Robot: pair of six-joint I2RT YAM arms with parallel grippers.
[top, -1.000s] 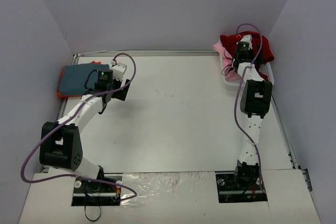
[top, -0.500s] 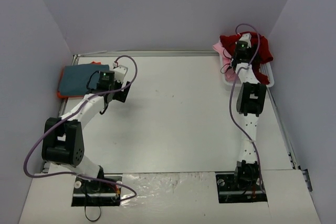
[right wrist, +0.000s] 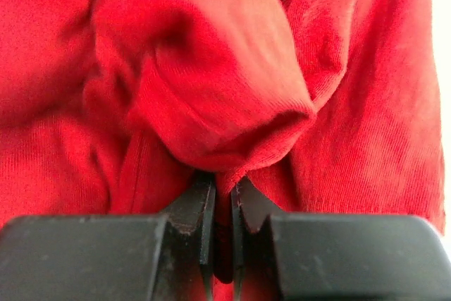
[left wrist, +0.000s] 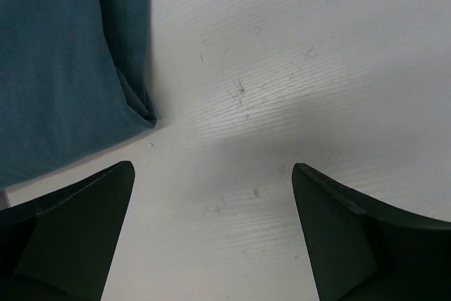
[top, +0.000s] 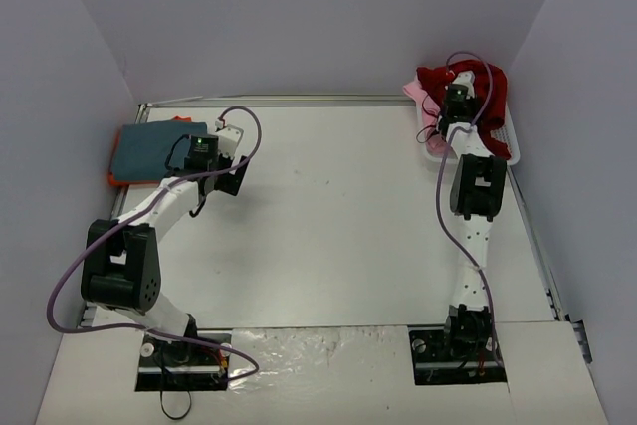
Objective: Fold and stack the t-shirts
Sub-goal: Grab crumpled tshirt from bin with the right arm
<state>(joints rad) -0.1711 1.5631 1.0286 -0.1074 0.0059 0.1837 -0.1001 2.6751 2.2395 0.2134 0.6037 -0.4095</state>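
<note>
The dark red t-shirt (top: 495,90) lies crumpled in the basket at the far right, over the light pink t-shirt (top: 415,93). My right gripper (top: 460,87) is shut on a fold of the dark red t-shirt (right wrist: 225,103), which fills the right wrist view. The teal-blue t-shirt (top: 146,147) lies folded at the far left on top of the orange t-shirt (top: 116,178), of which only an edge shows. My left gripper (top: 235,132) is open and empty, just right of the teal-blue t-shirt (left wrist: 56,75), over bare table.
The white lattice basket (top: 435,151) stands at the table's far right corner against the right wall. Grey walls close in the left, back and right sides. A metal rail (top: 299,101) runs along the table's far edge.
The right arm has reached a little farther into the basket onto the dark red t-shirt. The left gripper has shifted slightly away from the teal-blue t-shirt.
</note>
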